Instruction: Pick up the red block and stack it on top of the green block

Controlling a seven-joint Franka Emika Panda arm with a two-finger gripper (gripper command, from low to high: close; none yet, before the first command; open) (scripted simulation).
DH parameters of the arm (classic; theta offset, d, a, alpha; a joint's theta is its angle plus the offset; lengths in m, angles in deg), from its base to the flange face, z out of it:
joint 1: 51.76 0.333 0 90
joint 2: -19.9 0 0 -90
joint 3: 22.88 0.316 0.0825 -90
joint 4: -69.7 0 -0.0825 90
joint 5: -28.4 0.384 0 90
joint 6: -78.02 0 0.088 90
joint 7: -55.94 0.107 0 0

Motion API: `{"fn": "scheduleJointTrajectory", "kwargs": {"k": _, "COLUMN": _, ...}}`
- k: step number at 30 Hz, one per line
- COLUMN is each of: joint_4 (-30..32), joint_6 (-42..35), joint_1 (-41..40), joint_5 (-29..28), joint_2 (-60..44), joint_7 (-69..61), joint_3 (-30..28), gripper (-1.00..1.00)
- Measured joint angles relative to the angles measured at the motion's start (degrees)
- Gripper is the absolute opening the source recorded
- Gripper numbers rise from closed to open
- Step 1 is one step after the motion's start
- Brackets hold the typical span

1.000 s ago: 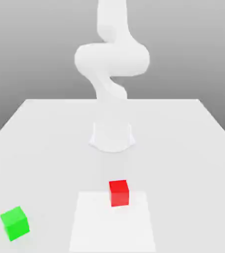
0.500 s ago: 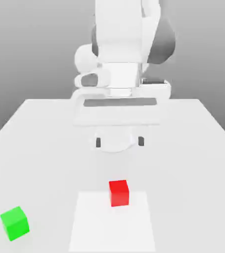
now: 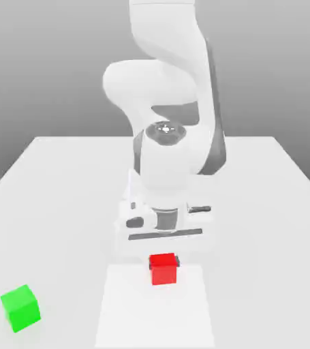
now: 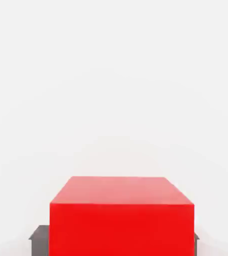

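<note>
1. Red block (image 3: 163, 268) sits on the table (image 3: 266, 204) between the jaws of the gripper (image 3: 163, 260), whose dark tips flank it, closed in and apparently pinching.
2. Judged rigid, light, smooth-faced; its flat parallel sides suit a squeeze at mid-height.
3. Green block (image 3: 20, 308) lies well apart from the jaws, toward the exterior view's left.
</note>
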State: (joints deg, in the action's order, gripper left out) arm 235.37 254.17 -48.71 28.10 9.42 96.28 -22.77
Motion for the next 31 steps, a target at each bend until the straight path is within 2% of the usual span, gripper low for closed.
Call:
{"fn": "scheduleJointTrajectory", "kwargs": {"k": 9, "joint_4": 1.7, "joint_6": -13.3, "joint_1": -0.4, "joint_5": 0.3, "joint_2": 15.0, "joint_7": 0.0, "joint_3": -0.1, "gripper": -1.0}}
{"fn": "scheduleJointTrajectory", "kwargs": {"k": 22, "joint_4": -23.5, "joint_6": -27.1, "joint_1": -18.8, "joint_5": 3.5, "joint_2": 3.4, "joint_7": 11.8, "joint_3": -10.9, "gripper": -1.0}}
{"fn": "scheduleJointTrajectory", "kwargs": {"k": 24, "joint_4": -26.0, "joint_6": -26.7, "joint_1": -20.1, "joint_5": 4.6, "joint_2": 0.4, "joint_7": 12.3, "joint_3": -11.8, "gripper": -1.0}}
{"fn": "scheduleJointTrajectory", "kwargs": {"k": 27, "joint_4": -27.0, "joint_6": -21.9, "joint_1": -21.2, "joint_5": 7.2, "joint_2": -5.5, "joint_7": 10.8, "joint_3": -10.9, "gripper": -1.0}}
{"fn": "scheduleJointTrajectory", "kwargs": {"k": 28, "joint_4": -27.1, "joint_6": -20.6, "joint_1": -21.5, "joint_5": 7.9, "joint_2": -7.0, "joint_7": 10.4, "joint_3": -10.4, "gripper": 1.0}}
{"fn": "scheduleJointTrajectory", "kwargs": {"k": 31, "joint_4": -27.1, "joint_6": -20.6, "joint_1": -21.6, "joint_5": 7.9, "joint_2": -7.0, "joint_7": 10.4, "joint_3": -10.4, "gripper": 1.0}}
